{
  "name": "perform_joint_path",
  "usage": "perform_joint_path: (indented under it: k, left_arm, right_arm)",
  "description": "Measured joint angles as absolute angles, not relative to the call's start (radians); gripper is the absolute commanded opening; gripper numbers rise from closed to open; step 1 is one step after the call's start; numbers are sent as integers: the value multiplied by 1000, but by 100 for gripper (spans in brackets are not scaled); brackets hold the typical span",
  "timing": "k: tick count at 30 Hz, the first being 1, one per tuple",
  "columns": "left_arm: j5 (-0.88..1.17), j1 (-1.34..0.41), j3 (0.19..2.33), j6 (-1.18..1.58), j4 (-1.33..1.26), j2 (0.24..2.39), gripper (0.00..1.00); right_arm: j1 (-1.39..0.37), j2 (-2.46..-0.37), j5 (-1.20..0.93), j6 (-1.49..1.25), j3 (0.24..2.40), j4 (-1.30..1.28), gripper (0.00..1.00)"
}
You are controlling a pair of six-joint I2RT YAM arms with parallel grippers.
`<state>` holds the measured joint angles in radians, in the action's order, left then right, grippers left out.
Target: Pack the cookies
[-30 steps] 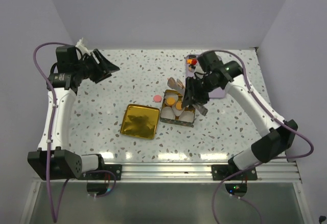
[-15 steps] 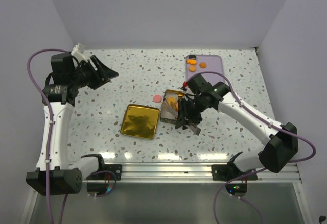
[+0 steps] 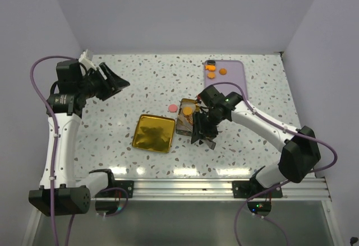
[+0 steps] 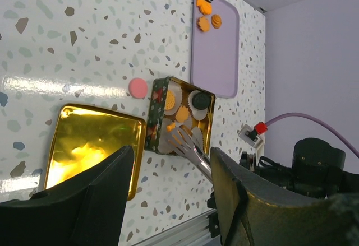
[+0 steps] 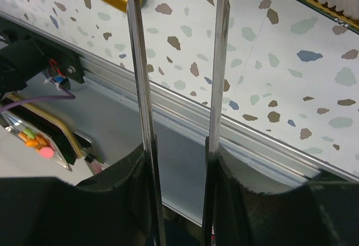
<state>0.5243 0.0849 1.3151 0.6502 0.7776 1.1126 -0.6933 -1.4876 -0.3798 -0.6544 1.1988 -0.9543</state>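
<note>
While the left end effector (image 3: 111, 79) hangs out at the far left of the desk (image 3: 146, 83), jaws apart and nothing in them, it's the right end effector (image 3: 203, 133) doing the work. It's clamped on a pair of metal tongs (image 4: 188, 148) right over the open tin (image 4: 152, 124).

From overhead, the tongs run from about 5 o'clock at the handle to 11 o'clock at the slotted head. That head is down inside the tin among the paper cups (image 4: 197, 113). Whether it carries a cookie, I can't tell. Some cups already hold orange cookies (image 4: 182, 113), and one holds a black cookie (image 4: 200, 99).

So where's the rest? A small cluster of loose cookies (image 4: 205, 22), orange plus a black one, sits at the far end of the lilac tray (image 3: 227, 78). That's roughly 12 o'clock from the right end effector, well apart from it, beyond the tin. One pink cookie (image 3: 173, 108) lies bare on the desk at about 10 o'clock, just beside the tin's far-left corner. The gold lid (image 3: 154, 134) lies just beside the tin at its 9 o'clock.

By my reckoning the right arm is far nearer both. The next reach looks like its own: lift the tongs out and swing the head toward 12 o'clock.
</note>
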Motion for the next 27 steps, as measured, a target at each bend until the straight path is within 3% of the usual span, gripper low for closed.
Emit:
perform_joint_path:
  k: [4,11,22,27]
  left_arm:
    - [524,85,1315,651,772,1124,62]
    - [524,85,1314,651,762,1161,62]
    - [519,85,1319,640,760,1218,62]
    - [519,85,1318,634,760,1227,62]
  right_arm:
    - [-693,-1489,-380,-650,1188,-958,42]
    - [-693,-1533,-374,-624,1219,-989,54]
    - [-678,-1600,-308,-578,1481,-1108,56]
    - [-550,-1627,-302,-541,1648,-1163,56]
